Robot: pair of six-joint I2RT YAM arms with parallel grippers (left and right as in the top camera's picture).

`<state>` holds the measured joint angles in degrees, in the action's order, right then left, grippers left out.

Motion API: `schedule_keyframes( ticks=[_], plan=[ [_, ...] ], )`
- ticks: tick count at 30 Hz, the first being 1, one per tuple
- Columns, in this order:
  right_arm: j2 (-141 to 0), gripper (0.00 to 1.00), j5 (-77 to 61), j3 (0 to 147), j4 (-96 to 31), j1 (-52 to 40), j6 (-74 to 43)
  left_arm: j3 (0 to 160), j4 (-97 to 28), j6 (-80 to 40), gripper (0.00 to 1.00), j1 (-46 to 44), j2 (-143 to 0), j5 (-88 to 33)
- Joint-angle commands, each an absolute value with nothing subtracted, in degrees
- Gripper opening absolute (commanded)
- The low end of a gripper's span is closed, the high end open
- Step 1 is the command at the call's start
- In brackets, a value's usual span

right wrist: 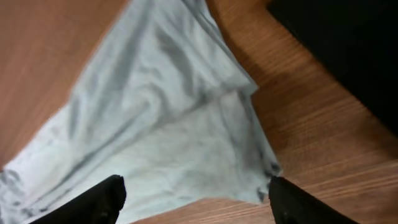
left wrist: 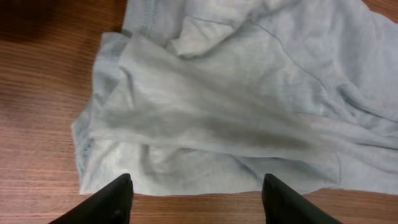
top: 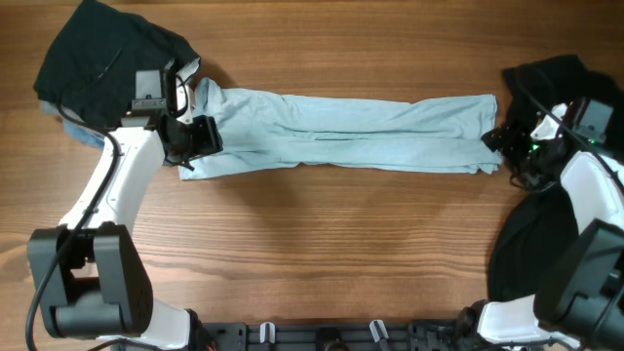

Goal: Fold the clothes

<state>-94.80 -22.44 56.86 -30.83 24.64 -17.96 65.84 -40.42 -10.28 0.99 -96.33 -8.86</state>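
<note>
Hovering | left end effector (left wrist: pixel 196 190) wide over blue T-shirt (top: pixel 341 132) | right end effector (right wrist: pixel 196 194) wide, opposite end

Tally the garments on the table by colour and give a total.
Pale blue: 1, the T-shirt stretched across the middle.
Black: 2, the left black heap and the right black heap.
Total: 3.
A blue scrap shows under the left black heap; I cannot tell whether it is a separate garment, so it is not counted.

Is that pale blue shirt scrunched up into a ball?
No, the overhead view shows the blue shirt stretched out as a long flat band across the wooden table.
</note>
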Motion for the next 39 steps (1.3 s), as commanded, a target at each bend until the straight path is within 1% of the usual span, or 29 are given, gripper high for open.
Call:
schedule_keyframes(
  ticks=[1, 2, 3, 4, 5, 6, 7, 9, 12, 13, 14, 16, 17, 18, 19, 20, 21, 22, 23, 24, 25, 27, 28, 31, 34, 35, 36, 37, 39],
  plan=[
    [-99.53, 0.63, -25.19, 54.63, -27.99, 24.23, -16.80, 64.90, -39.31, -9.15, 0.66, 0.40, -96.77, -9.54],
    [-100.18, 0.56, -26.48, 54.63, -27.07, 24.23, -16.51, 64.82, -39.35, -9.15, 0.66, 0.43, -96.79, -9.54],
    [-100.75, 0.51, -26.65, 54.63, -26.15, 24.23, -16.60, 64.82, -39.35, -9.17, 0.66, 0.40, -96.88, -9.56],
    [-100.99, 0.51, -26.63, 54.63, -25.58, 24.23, -16.64, 64.82, -39.27, -9.17, 0.66, 0.40, -96.90, -9.54],
    [-101.14, 0.46, -26.63, 54.63, -24.97, 24.23, -16.60, 64.82, -39.18, -9.17, 0.66, 0.40, -96.97, -9.56],
    [-101.58, 0.08, -26.57, 54.63, -23.79, 24.23, -16.53, 64.82, -38.96, -9.17, 0.66, 0.40, -97.12, -9.56],
    [-101.86, 0.04, -26.37, 54.63, -23.00, 24.23, -16.51, 64.82, -38.85, -9.17, 0.66, 0.40, -97.27, -9.56],
    [-102.02, 0.04, -25.10, 54.63, -21.37, 24.25, -16.40, 64.82, -38.83, -9.15, 0.66, 0.40, -97.54, -9.56],
    [-102.00, 0.18, -28.25, 55.42, -20.40, 24.47, -12.16, 64.82, -38.94, -9.15, 0.67, 0.40, -97.54, -9.56],
    [-102.00, 0.44, -28.18, 55.83, -20.75, 24.51, -11.86, 64.82, -39.05, -9.15, 0.67, 0.40, -97.54, -9.56],
    [-102.00, 0.62, -27.92, 56.71, -21.71, 25.15, -12.14, 64.82, -39.31, -9.17, 0.67, 0.40, -97.54, -9.58],
    [-101.97, 0.65, -28.40, 57.82, -22.50, 26.37, -12.27, 64.82, -39.99, -9.15, 0.66, 0.21, -97.54, -9.58],
    [-101.84, 0.67, -28.58, 58.33, -23.07, 27.00, -12.23, 64.82, -40.38, -9.15, 0.61, 0.08, -97.54, -9.56],
    [-101.60, 0.72, -28.58, 58.96, -24.18, 27.99, -12.10, 64.82, -40.77, -9.13, 0.54, -0.12, -97.65, -9.50],
    [-101.45, 0.79, -28.56, 59.24, -25.12, 29.02, -11.92, 64.82, -40.75, -9.13, 0.45, -0.23, -97.97, -9.34],
    [-101.47, 0.84, -28.58, 59.24, -26.59, 30.33, -10.79, 64.82, -40.29, -9.15, 0.28, -0.23, -99.18, -9.34],
    [-101.60, 0.87, -28.53, 59.24, -27.83, 30.79, -8.93, 64.82, -39.81, -9.19, 0.23, -0.23, -100.20, -9.39],
    [-101.67, 0.91, -28.49, 59.24, -28.67, 31.03, -8.60, 64.82, -39.05, -9.21, 0.22, -0.27, -101.60, -9.52],
    [-101.80, 0.93, -28.51, 59.20, -29.21, 31.05, -8.58, 64.82, -37.82, -9.26, 0.24, -0.30, -103.33, -10.52],
    [-101.80, 0.95, -28.51, 59.18, -29.43, 31.00, -8.58, 64.82, -36.64, -9.23, 0.30, -0.32, -104.71, -12.29],
    [-101.80, 0.95, -28.51, 59.13, -29.65, 30.98, -8.58, 64.82, -34.41, -9.21, 0.31, -0.34, -106.63, -15.73],
    [-101.80, 0.96, -28.51, 59.13, -29.91, 30.98, -8.60, 64.82, -30.04, -9.21, 0.27, -0.34, -109.32, -20.14],
    [-101.80, 0.96, -28.49, 59.13, -30.30, 30.98, -8.60, 64.82, -27.44, -9.52, 0.17, -0.32, -110.54, -20.62],
    [-101.80, 0.96, -28.34, 59.11, -31.11, 30.98, -8.47, 64.82, -25.89, -9.61, 0.16, -0.23, -111.42, -18.24],
    [-101.80, 0.96, -28.34, 58.98, -31.38, 30.98, -7.51, 64.82, -27.81, -9.63, 0.16, -0.23, -111.53, -17.65],
    [-101.80, 0.96, -28.36, 58.98, -31.35, 30.98, -7.53, 64.84, -28.93, -9.61, 0.18, -0.21, -111.42, -18.57],
    [-101.80, 0.96, -28.36, 58.98, -31.33, 30.98, -7.53, 64.84, -29.91, -9.58, 0.27, -0.21, -111.07, -20.32],
    [-101.80, 0.97, -28.36, 58.98, -31.35, 30.98, -7.44, 64.95, -30.74, -9.61, 0.31, -0.21, -110.30, -21.43],
    [-101.80, 0.99, -28.36, 58.96, -31.33, 30.98, -6.00, 64.95, -30.89, -9.58, 0.36, -0.21, -107.90, -21.37]
  ],
)
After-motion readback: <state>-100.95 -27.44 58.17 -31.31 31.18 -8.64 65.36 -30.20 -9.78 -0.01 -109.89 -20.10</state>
